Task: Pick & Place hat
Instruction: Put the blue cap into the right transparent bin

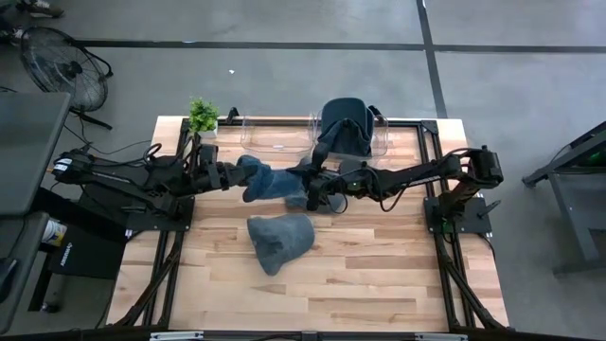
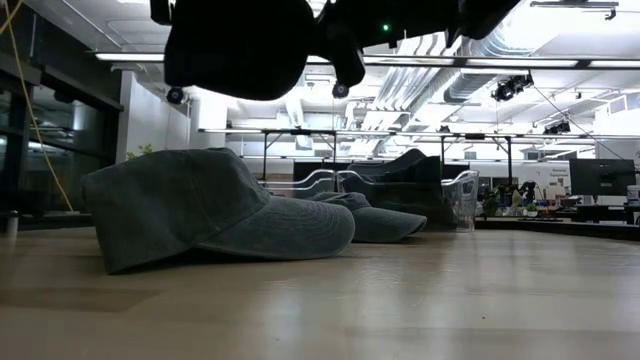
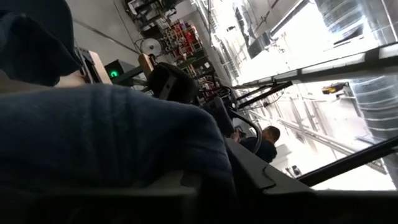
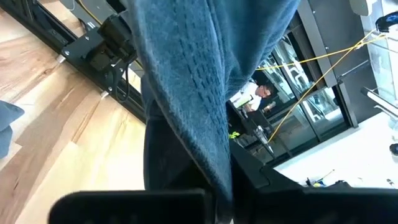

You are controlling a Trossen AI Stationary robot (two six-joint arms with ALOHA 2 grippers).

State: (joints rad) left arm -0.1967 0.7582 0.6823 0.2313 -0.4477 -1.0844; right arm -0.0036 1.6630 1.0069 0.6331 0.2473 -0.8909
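A blue hat (image 1: 273, 184) is held above the table (image 1: 379, 265) between both grippers, the left gripper (image 1: 237, 176) clamped on its left end and the right gripper (image 1: 312, 194) on its right. A grey cap (image 1: 280, 241) lies just nearer, below it.

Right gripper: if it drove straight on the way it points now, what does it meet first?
In the high view the right gripper points left, shut on the blue hat held between both arms. Past that cloth, the left gripper comes next, though height is hard to judge.
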